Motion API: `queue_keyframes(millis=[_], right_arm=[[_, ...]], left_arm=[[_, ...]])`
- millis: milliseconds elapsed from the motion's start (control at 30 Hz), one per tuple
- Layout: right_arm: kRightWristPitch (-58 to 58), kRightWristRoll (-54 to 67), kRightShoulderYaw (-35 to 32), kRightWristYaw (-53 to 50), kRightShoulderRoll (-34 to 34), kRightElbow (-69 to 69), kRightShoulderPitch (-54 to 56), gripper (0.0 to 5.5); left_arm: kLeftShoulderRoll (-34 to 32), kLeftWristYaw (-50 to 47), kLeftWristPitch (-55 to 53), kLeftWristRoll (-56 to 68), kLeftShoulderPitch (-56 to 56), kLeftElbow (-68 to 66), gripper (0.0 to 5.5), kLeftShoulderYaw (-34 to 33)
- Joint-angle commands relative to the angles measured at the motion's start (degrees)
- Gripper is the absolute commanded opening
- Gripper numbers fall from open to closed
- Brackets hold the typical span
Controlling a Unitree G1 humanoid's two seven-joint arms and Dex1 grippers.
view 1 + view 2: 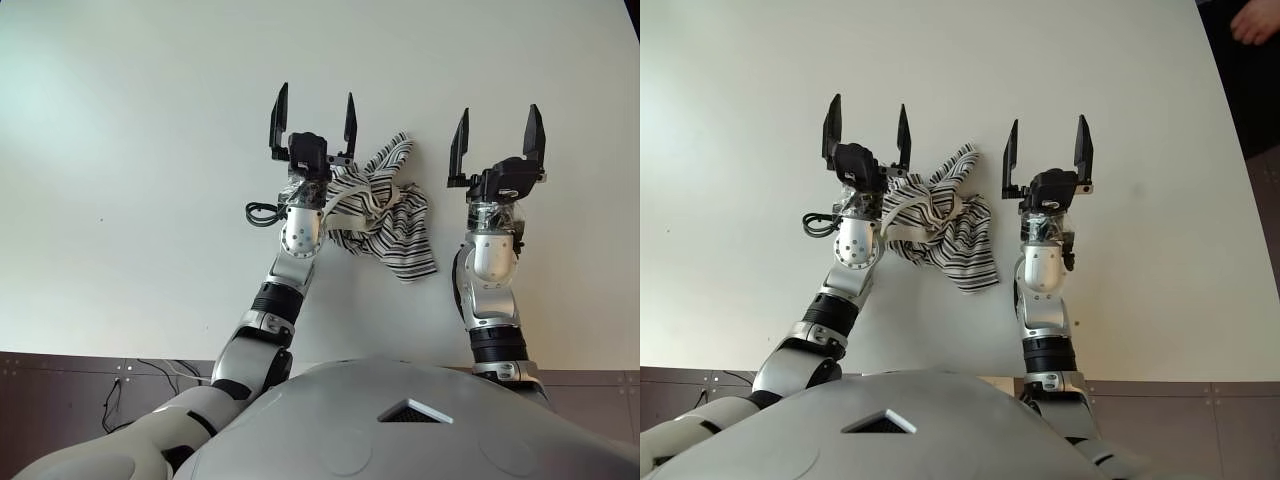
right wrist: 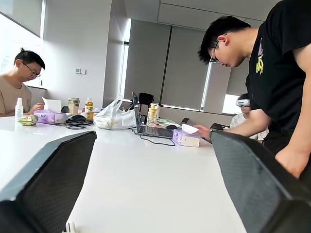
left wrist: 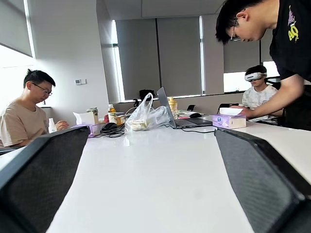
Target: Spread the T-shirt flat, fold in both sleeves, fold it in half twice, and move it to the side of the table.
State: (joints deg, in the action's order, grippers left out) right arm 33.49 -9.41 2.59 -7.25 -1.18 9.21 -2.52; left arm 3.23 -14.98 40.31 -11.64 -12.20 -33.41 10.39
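Left gripper (image 1: 316, 118) and right gripper (image 1: 498, 132) are holding jaws wide apart, empty — the crumpled shirt (image 1: 385, 215) is lying between their wrists on the table (image 1: 150, 150). Likely light, limp, clingy: you're best pinching a loose outer edge — not the bunched middle.

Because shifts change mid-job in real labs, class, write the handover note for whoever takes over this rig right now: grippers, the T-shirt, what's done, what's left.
Grippers: the left gripper is open and empty, just past the heap's left edge. The right gripper is open and empty, to the heap's right and apart from it.
Things: the striped T-shirt lies crumpled on the white table between the two arms, against the left wrist.
Done: nothing yet.
Left: spread it flat, fold in both sleeves, halve it twice, move it to the table's side.
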Motion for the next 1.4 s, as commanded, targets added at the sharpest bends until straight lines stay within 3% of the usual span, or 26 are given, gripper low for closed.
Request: queue_keyframes(millis=[33,200,500,733,867,1000,1133,1300,1400], right_arm=[[0.30,-1.04,0.16,-0.60,0.36,0.42,0.78,4.29],[0.45,0.51,0.09,0.18,0.58,1.02,1.09,4.29],[-2.97,12.68,-0.81,7.56,0.95,-0.86,1.39,4.29],[0.74,6.13,-1.24,5.12,0.65,2.33,3.75,4.29],[2.36,4.00,-2.05,2.55,1.49,3.34,6.01,4.29],[4.12,2.23,-3.28,-0.32,1.27,5.93,8.95,4.29],[5.23,2.29,-4.77,-0.84,-0.45,7.79,10.83,4.29],[2.88,8.44,-5.31,5.39,-4.11,2.80,9.21,4.29],[1.04,11.57,-5.60,7.26,-4.02,0.64,7.69,4.29]], left_arm=[[2.38,-1.83,-0.32,-1.31,-1.00,-0.31,4.75,-0.25],[2.15,-0.83,0.91,-0.17,-1.10,-0.95,4.75,-0.41],[0.72,9.97,2.79,8.06,1.27,8.25,4.75,0.61],[0.45,9.04,-0.72,3.96,1.08,6.60,4.75,-0.04],[-0.03,0.08,-0.71,-5.70,-2.93,5.16,4.75,-1.03],[1.19,-3.79,0.54,-6.91,-8.66,0.65,4.75,-2.08],[2.56,7.30,1.30,6.90,-10.13,-2.16,4.75,-4.00],[0.55,26.06,2.38,24.40,-6.57,4.99,4.75,-4.67],[-2.54,28.29,5.44,22.63,-4.05,7.80,4.75,-5.71]])
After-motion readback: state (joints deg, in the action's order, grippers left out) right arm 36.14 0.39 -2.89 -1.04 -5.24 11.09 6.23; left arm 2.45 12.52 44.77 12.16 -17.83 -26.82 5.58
